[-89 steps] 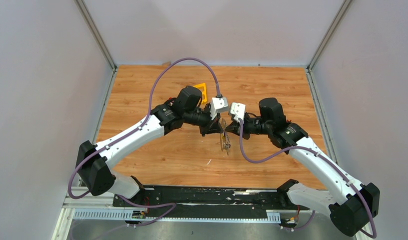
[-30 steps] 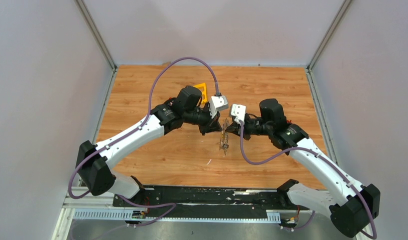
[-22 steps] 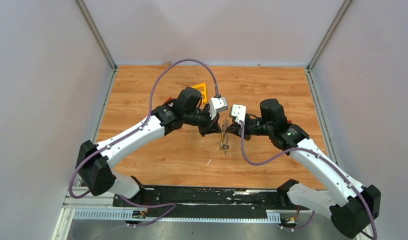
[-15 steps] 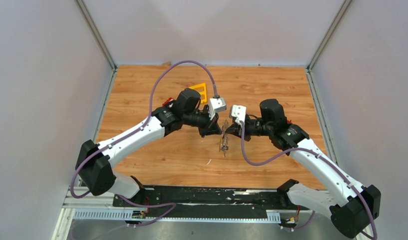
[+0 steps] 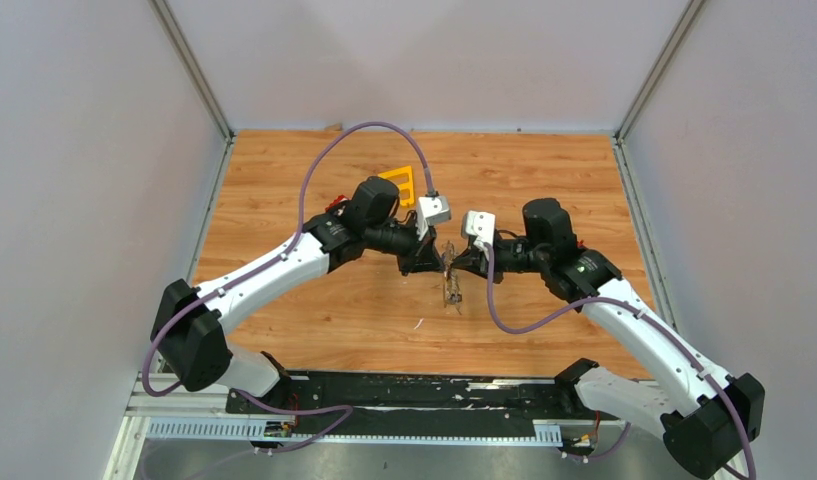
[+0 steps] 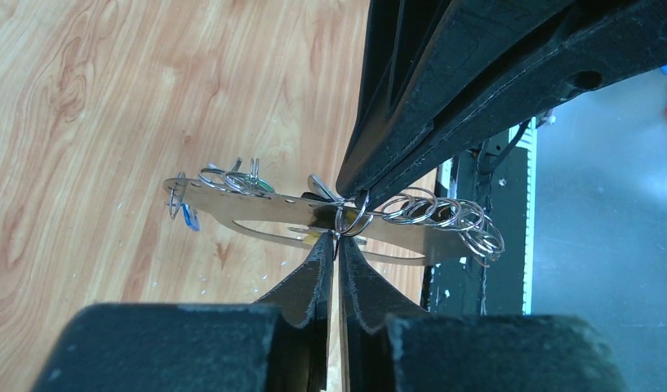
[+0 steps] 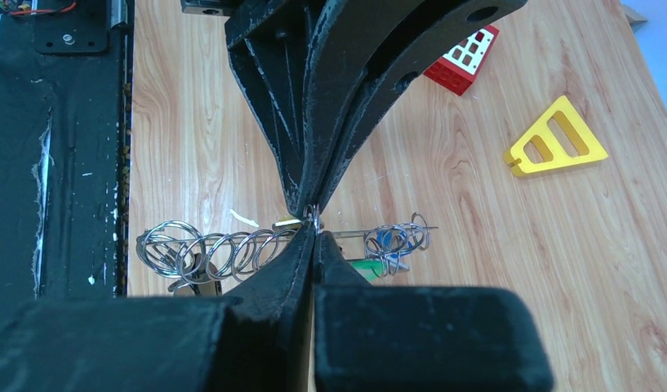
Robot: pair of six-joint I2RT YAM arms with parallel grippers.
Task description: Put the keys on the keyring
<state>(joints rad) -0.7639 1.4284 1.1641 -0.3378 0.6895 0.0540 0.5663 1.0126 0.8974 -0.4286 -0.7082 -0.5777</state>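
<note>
The two arms are meeting tip to tip above the middle of the wooden table, with the grey keyring hanging edge-on between them. The right gripper is pinching the keyring's rim, its fingers pressed together. The left gripper is touching the opposite rim, with its fingers shut; whether it is gripping cannot be told. Keys with blue and green tags are dangling from wire rings strung along the keyring. A yellow triangular frame is lying well apart.

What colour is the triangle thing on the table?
Yellow; the triangular frame shows best in the right wrist view.
</note>
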